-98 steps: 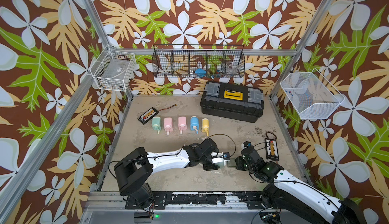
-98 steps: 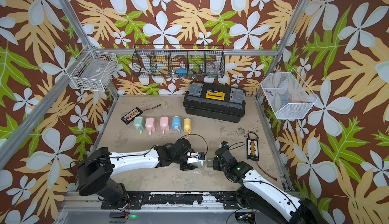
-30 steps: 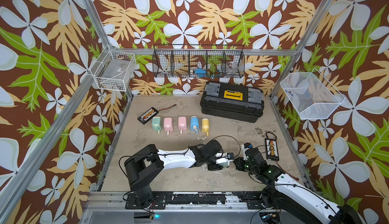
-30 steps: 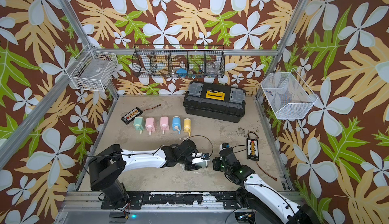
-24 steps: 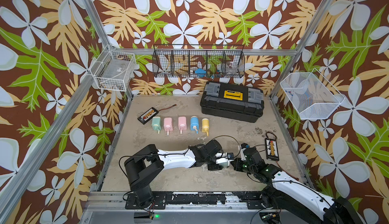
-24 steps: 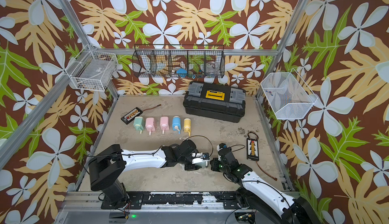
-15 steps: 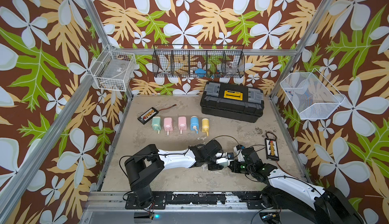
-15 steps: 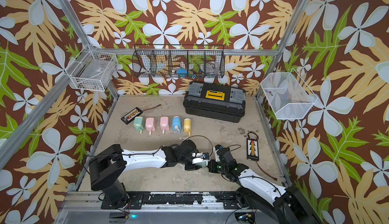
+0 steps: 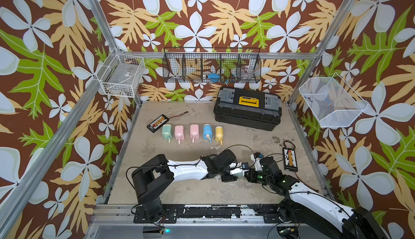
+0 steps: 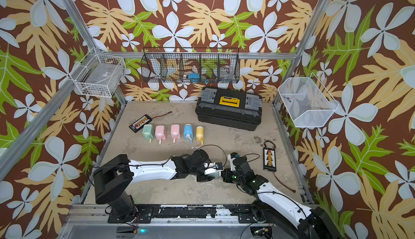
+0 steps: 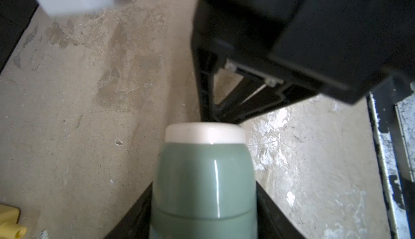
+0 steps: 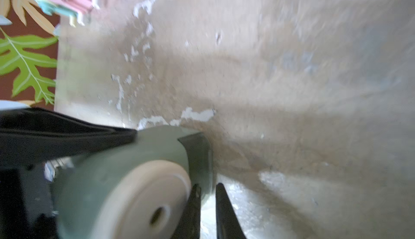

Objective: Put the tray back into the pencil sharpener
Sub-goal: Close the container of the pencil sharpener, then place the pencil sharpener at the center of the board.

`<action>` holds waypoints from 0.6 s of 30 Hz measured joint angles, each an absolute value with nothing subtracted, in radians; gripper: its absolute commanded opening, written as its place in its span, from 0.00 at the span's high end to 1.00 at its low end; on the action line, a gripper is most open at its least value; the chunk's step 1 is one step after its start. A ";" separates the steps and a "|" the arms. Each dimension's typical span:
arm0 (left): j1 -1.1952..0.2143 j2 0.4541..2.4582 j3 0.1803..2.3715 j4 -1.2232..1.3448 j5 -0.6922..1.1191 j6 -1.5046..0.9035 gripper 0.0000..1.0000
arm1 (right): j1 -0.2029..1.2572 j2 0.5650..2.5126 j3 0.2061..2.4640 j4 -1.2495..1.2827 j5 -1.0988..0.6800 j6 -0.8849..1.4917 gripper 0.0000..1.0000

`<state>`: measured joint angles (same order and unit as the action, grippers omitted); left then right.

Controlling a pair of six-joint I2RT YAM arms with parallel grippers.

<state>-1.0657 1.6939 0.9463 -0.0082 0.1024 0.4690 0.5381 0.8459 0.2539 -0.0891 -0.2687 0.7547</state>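
My left gripper [image 11: 204, 193] is shut on the grey-green pencil sharpener [image 11: 202, 170], its black jaws against both sides of the body. The sharpener's cream round face [image 12: 143, 199] with a small hole points at my right gripper [image 12: 207, 195]. A darker green tray [image 12: 198, 152] sits at the sharpener's side beside that face; how deep it sits is blurred. The right gripper's two fingers stand a narrow gap apart with the tray's edge between their tips. In both top views the two grippers meet low over the front of the table, left gripper [image 9: 233, 173] and right gripper [image 10: 224, 173].
Several pastel sharpeners [image 9: 193, 132] lie in a row mid-table. A black toolbox [image 9: 247, 112] stands at the back right. Connector boards with wires lie at the right [image 9: 289, 159] and back left [image 9: 157, 123]. Wire baskets [image 9: 212, 66] hang on the walls.
My right gripper has slid left across the table until it meets the sharpener's face. The left arm and the sharpener have shifted a little to the right.
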 measured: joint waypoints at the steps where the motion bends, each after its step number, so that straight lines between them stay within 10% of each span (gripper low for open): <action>1: -1.065 1.682 0.946 -0.013 0.090 0.459 0.61 | 0.538 0.807 0.277 -0.128 -0.239 0.754 0.82; 10: -1.064 1.593 0.970 0.004 0.031 0.305 1.00 | 0.538 0.525 0.418 -0.375 0.058 0.745 0.83; 18: -1.064 1.620 1.054 0.011 -0.083 0.101 1.00 | 0.538 0.488 0.464 -0.447 0.139 0.728 0.83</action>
